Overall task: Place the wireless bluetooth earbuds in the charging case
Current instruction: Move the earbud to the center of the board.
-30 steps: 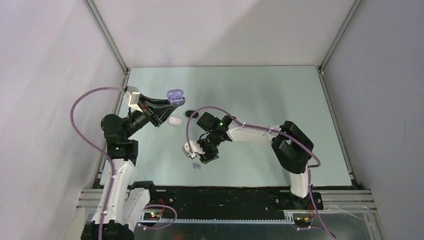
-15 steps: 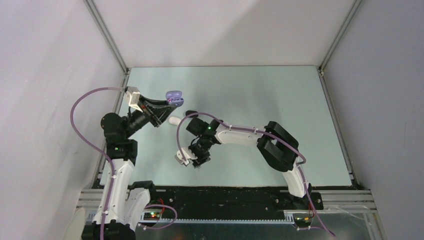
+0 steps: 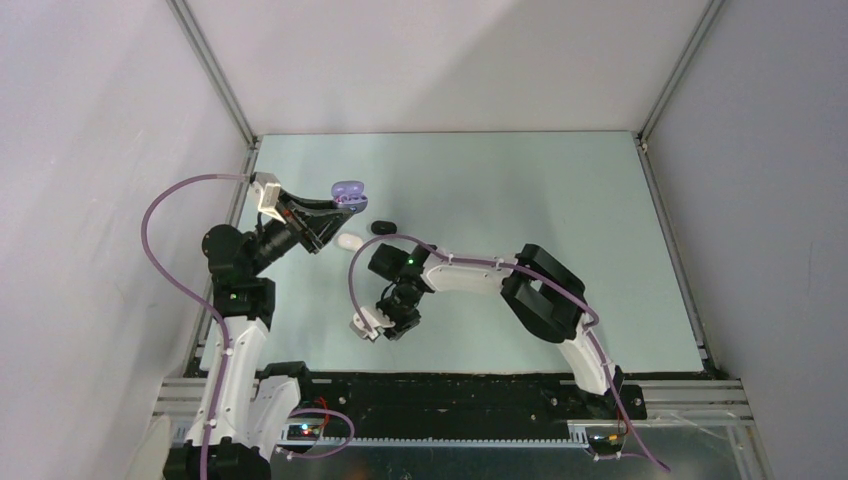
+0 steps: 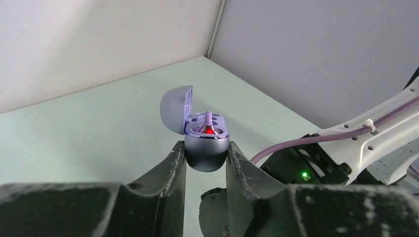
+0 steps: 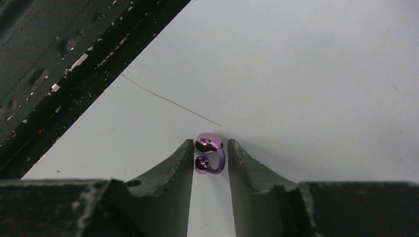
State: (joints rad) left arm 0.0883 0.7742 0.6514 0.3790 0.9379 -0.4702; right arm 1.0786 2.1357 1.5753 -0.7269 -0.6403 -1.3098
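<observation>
1. The left gripper (image 4: 206, 157), on the left side of the table (image 3: 520, 200), has its jaws narrow and clamped on the lower shell of the lavender charging case (image 4: 205, 144), which is held up off the surface.
2. The case is a small, glossy, rounded oval. Its lid is hinged open and tilts back to the left. A red light glows inside the tray, with a lavender form rising behind it; whether that form is a seated bud cannot be told.
3. A white case (image 3: 348, 241) lies on the table just below the held case in the top view. A black case (image 3: 383, 227) lies just to its right, apart from it.
4. The right gripper (image 5: 210, 143) points down at the near part of the table, close to the dark front rail.
5. A lavender earbud (image 5: 210, 153) lies on the table between this gripper's fingertips (image 5: 186, 154). It is tiny and mirror-glossy, with a rounded purple body and a smaller knob below it.
6. The right jaws stand narrow, one on each side of the bud. Whether they press on it cannot be told.
</observation>
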